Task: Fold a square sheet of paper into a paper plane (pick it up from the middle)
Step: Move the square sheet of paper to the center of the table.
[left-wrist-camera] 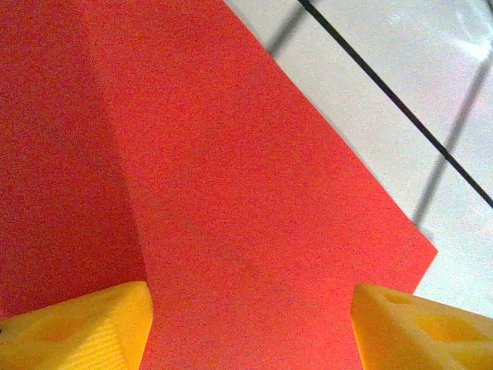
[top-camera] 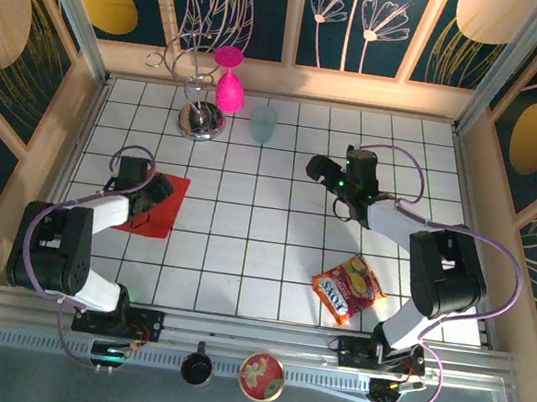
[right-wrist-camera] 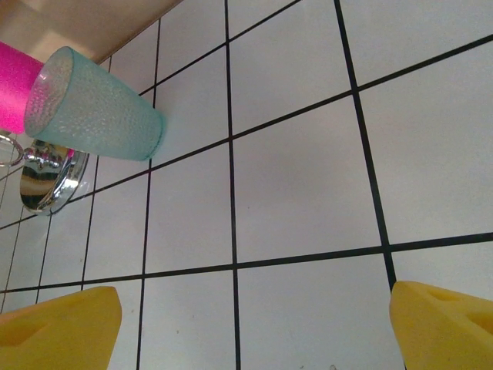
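Low down, left claw [left-wrist-camera: 250, 327] spread over square sheet of paper [left-wrist-camera: 231, 154], perhaps touching; right claw [right-wrist-camera: 254, 327] spread above tiled table [right-wrist-camera: 300, 177]

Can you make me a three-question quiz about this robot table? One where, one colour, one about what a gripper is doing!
1. Where is the red paper? A in the cup; B under the left gripper; C under the right gripper.
2. What colour is the cup? A pale blue-green; B yellow; C black.
3. How is the right gripper? A shut on the cup; B shut on the red paper; C open above white tiles.
Answers: B, red paper lies between the left gripper's spread jaws; A, it looks see-through blue-green; C, its jaws stand wide apart with white tiles between.
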### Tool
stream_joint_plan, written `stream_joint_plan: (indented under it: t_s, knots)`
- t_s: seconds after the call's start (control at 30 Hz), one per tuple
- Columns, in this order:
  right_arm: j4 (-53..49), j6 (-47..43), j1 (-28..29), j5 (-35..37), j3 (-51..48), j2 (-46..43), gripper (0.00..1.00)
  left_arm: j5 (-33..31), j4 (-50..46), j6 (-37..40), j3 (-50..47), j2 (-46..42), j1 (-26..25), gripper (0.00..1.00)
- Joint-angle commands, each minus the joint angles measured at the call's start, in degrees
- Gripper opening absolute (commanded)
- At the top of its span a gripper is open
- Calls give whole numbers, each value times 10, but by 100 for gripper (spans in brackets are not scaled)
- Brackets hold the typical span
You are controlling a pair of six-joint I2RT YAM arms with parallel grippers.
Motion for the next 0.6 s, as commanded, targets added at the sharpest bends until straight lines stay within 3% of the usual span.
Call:
stream_joint_plan:
  t_s: [0.0,0.17,0.4,0.57]
  knots:
    - [-18,17,4,25,18,4,90,76,-14,-65,-20,31,-52,65]
    - [-39,39,-8,66,3,-18,90,90,36,-137,16,76,-163,62]
    - [-60,43,-41,64,-28,-64,90,100,54,-189,147,194,-317,60]
    - [-84,27,-52,50,-31,-82,88,158,58,-164,233,257,-382,58]
